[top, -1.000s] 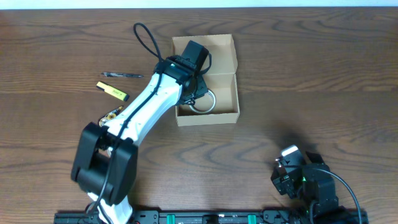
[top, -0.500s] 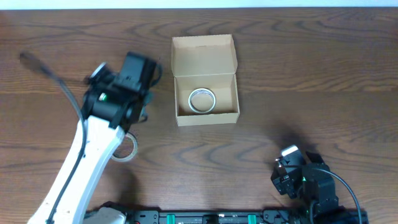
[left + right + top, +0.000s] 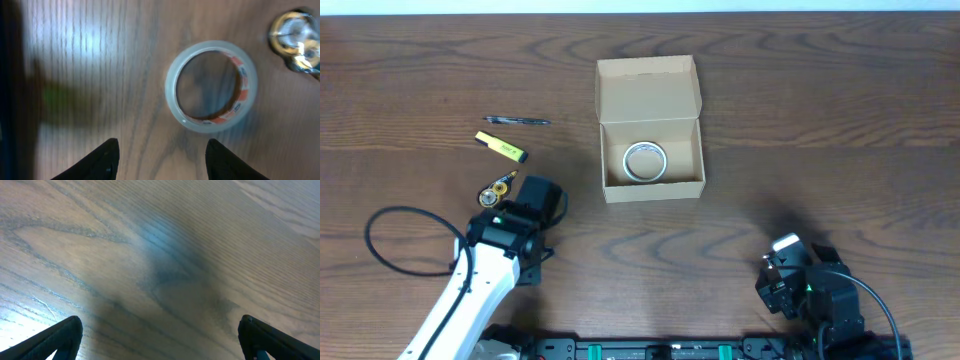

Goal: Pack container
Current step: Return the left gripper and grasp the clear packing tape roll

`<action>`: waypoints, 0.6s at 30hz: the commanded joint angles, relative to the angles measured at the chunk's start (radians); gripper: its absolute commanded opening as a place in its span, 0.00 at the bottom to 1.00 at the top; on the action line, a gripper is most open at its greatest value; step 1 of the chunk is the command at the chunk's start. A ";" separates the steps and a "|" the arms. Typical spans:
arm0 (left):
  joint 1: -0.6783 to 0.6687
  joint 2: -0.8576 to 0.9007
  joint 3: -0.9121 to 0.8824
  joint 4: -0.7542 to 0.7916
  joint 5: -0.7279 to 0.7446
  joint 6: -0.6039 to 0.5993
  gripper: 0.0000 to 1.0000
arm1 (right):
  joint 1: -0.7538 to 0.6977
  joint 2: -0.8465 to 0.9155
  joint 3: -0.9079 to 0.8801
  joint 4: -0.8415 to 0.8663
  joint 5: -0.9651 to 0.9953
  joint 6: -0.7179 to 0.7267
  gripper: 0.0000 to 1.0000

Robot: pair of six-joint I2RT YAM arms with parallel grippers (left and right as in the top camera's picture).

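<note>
The tan cardboard box (image 3: 692, 150) stands open at the table's middle back, its flap lid (image 3: 648, 88) folded away. One clear tape roll (image 3: 646, 161) lies inside it. My left gripper (image 3: 532, 205) is open at the front left. In the left wrist view its open fingers (image 3: 162, 145) sit just short of a second clear tape roll (image 3: 211, 86) lying flat on the wood; the arm hides that roll from overhead. My right gripper (image 3: 788, 268) rests at the front right, open and empty over bare wood (image 3: 160, 330).
A black pen (image 3: 517, 121), a yellow highlighter (image 3: 501, 146) and a small black and yellow correction tape lie left of the box; the correction tape also shows in the left wrist view (image 3: 295, 37). The left arm's cable loops at the front left (image 3: 380, 245).
The left arm left the box, with a tape roll now lying inside, swung left and came down at the front left over the second tape roll. The right arm has not moved.
</note>
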 commanded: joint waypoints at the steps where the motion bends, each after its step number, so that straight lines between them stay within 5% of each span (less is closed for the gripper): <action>1: 0.003 -0.003 -0.056 0.053 0.027 -0.101 0.57 | -0.009 -0.006 -0.004 -0.004 0.006 -0.011 0.99; 18: 0.025 0.181 -0.128 0.244 -0.018 -0.179 0.51 | -0.009 -0.006 -0.004 -0.004 0.006 -0.011 0.99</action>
